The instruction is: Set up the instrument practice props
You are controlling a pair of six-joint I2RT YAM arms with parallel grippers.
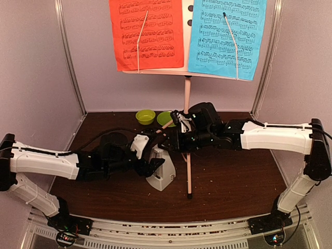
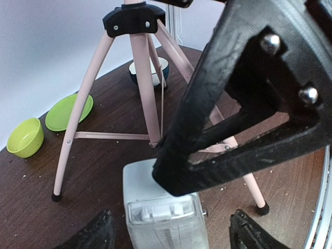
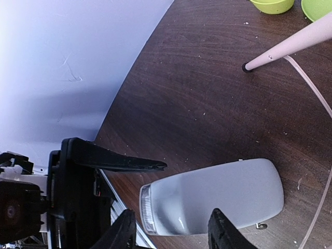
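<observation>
The pale pink music stand (image 1: 187, 98) stands at the table's middle with a red page (image 1: 147, 33) and a cyan page (image 1: 227, 36) on its desk. Its tripod legs (image 2: 142, 78) spread behind the white metronome (image 1: 161, 175), which stands upright near the front leg. My left gripper (image 1: 153, 163) is open, its fingers wide on either side of the metronome (image 2: 161, 218) without touching it. My right gripper (image 1: 174, 142) comes in from above. Its fingers straddle the metronome's (image 3: 218, 194) narrow top, half closed, a gap showing on one side.
A lime-green bowl (image 1: 145, 116) and a lime-green plate (image 1: 166, 118) lie at the back of the table. A small white-and-dark bowl (image 2: 150, 70) sits behind the tripod. Grey walls close in on the left, right and rear.
</observation>
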